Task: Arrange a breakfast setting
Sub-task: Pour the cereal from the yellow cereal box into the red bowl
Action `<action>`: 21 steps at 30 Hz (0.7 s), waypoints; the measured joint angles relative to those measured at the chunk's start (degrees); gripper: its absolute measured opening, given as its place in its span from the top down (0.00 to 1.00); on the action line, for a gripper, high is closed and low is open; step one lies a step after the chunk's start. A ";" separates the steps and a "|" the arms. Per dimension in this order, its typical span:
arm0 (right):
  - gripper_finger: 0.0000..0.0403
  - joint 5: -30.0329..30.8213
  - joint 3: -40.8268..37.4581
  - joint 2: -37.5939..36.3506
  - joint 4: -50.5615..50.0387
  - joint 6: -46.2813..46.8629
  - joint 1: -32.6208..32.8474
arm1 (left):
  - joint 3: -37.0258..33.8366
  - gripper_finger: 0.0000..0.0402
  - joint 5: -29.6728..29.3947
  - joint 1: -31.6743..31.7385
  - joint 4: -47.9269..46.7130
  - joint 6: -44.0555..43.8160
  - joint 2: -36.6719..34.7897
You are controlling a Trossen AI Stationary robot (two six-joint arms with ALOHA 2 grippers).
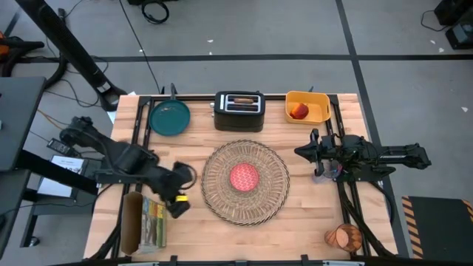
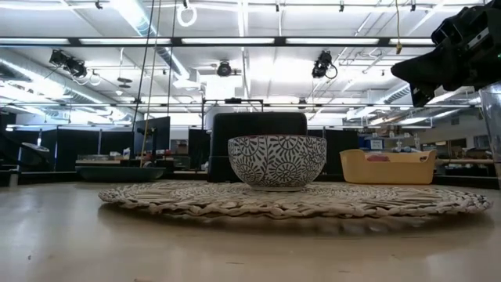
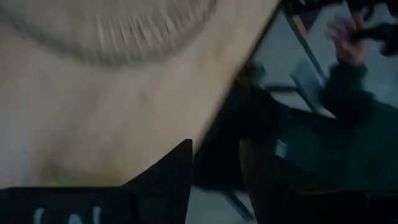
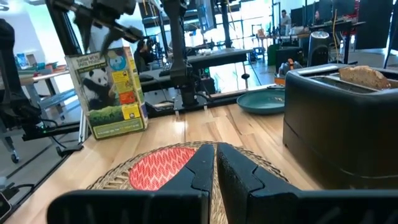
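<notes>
Left gripper (image 1: 179, 201) raised beside placemat (image 1: 245, 181), right gripper (image 1: 304, 151) closed

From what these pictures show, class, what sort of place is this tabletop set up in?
Probably a robotics lab or workshop, not a kitchen. The wooden table stands on a bare grey floor with trailing cables, the low view shows an industrial ceiling with strip lights, and workbenches fill the background.

Both arms are dark, near-black, built of jointed blocky segments. The left gripper (image 1: 179, 199) carries a small yellow marking near its tip. The right gripper (image 4: 216, 163) has two matte black fingers (image 4: 200, 167) with angular, stepped faces.
</notes>
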 joint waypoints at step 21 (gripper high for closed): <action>0.93 0.00 0.00 -0.02 19.53 -3.56 0.02 | 3.88 0.65 -0.72 -11.94 -4.85 -42.22 -14.47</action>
